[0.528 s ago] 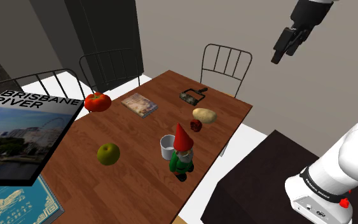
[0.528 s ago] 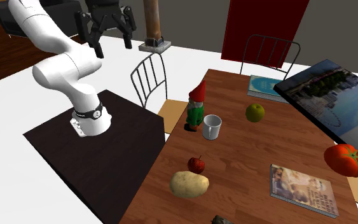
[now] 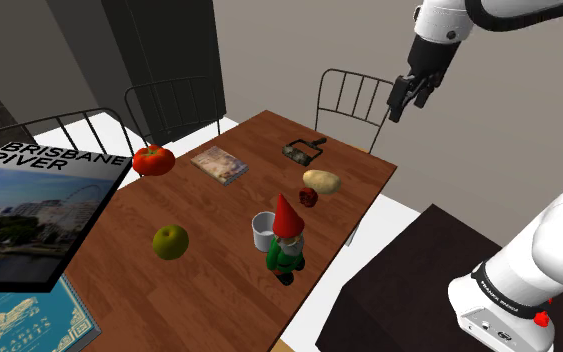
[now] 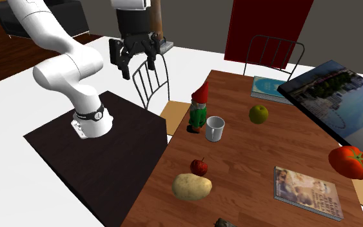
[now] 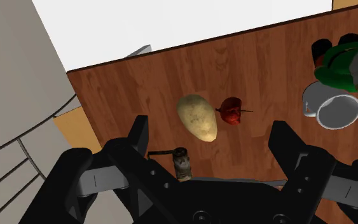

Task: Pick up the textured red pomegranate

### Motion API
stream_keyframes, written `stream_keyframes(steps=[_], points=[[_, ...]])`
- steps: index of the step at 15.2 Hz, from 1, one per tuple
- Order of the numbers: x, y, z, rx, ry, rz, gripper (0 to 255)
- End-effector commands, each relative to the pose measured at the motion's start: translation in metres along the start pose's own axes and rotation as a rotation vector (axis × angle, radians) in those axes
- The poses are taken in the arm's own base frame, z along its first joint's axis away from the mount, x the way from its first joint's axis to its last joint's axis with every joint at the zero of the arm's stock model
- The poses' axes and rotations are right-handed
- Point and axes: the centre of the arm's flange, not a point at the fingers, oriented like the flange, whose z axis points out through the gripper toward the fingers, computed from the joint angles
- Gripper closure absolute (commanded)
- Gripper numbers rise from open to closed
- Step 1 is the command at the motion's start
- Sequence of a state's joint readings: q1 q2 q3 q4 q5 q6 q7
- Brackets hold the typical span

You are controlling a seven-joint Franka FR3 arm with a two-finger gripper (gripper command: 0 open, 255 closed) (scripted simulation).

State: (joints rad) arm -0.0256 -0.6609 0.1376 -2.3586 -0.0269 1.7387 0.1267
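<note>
The pomegranate (image 3: 310, 198) (image 4: 199, 167) is a small, dark red, lumpy fruit with a thin stalk. It lies on the brown wooden table (image 3: 219, 275) (image 4: 257, 174) right beside a pale potato (image 3: 321, 181) (image 4: 191, 186). My black gripper (image 3: 399, 105) (image 4: 137, 64) hangs open and empty, high above the table's end by the chair, well apart from the fruit. In the wrist view the pomegranate (image 5: 232, 111) and the potato (image 5: 197, 118) lie far below, between the spread fingers of the gripper (image 5: 212, 135).
A red-hatted gnome (image 3: 286, 243) (image 4: 200, 108) and a white mug (image 3: 263, 231) (image 4: 215, 128) stand close to the pomegranate. A small dark handled object (image 3: 304, 152), a book (image 3: 219, 164), a tomato (image 3: 153, 159) and a green apple (image 3: 170, 241) lie farther off. Metal chairs (image 3: 354, 100) (image 4: 151, 77) line the table.
The arm has swung the gripper lower and toward the table's end: leftward in the shoulder view, rightward in the second exterior view. It stays open. Nothing on the table moved.
</note>
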Motion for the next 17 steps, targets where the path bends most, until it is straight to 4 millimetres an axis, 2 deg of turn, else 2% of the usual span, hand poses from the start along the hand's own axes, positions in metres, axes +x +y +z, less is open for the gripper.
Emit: stream_keyframes(steps=[1, 9, 17], points=[[0.015, -0.014, 0.02, -0.019, -0.013, 0.007, 0], [0.074, -0.065, 0.105, -0.098, -0.068, 0.031, 0], [0.129, -0.108, 0.197, -0.176, -0.123, 0.055, 0]])
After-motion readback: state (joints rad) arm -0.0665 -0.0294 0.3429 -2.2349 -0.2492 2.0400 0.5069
